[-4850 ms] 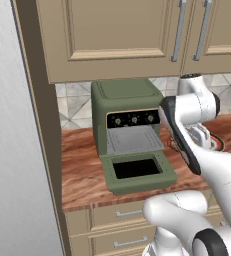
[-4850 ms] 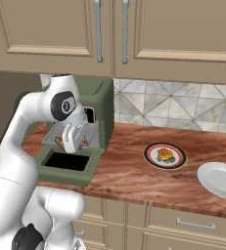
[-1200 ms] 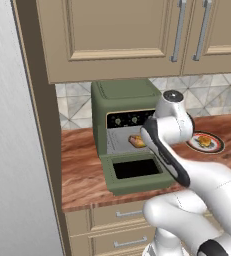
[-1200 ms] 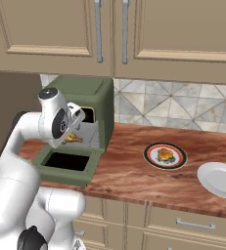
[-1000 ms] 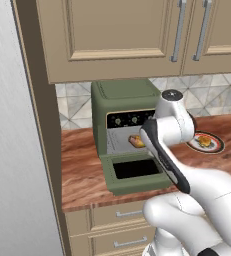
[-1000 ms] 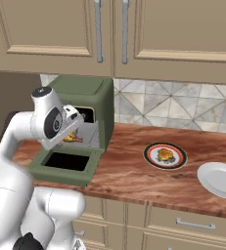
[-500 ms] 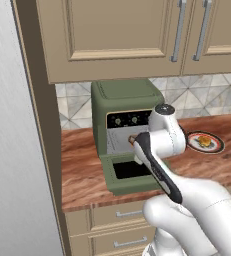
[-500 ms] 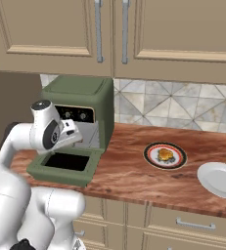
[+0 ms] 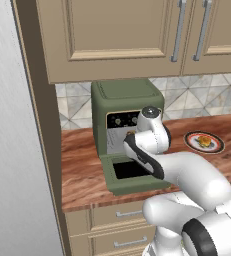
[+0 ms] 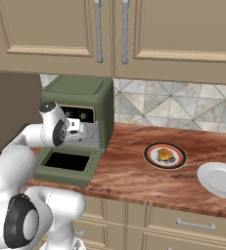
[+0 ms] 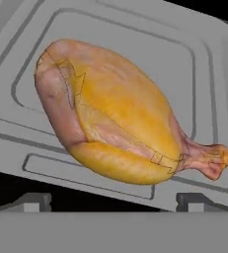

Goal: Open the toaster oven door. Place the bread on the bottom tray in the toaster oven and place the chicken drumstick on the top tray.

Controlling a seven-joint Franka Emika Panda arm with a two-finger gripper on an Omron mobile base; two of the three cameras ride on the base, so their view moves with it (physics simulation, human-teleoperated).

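Currently: drumstick placement on the top tray.

Left base view: toaster oven door lies open; my arm has swung into the toaster oven since 4.8 s ago. Right base view: plate on the counter. Hand view: chicken drumstick on the tray; hand spread, released, I judge. Bread unconfirmed.

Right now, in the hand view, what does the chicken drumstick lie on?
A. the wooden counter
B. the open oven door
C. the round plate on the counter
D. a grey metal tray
D: in the hand view the chicken drumstick lies flat on a grey ribbed tray, just beyond the gripper tips.
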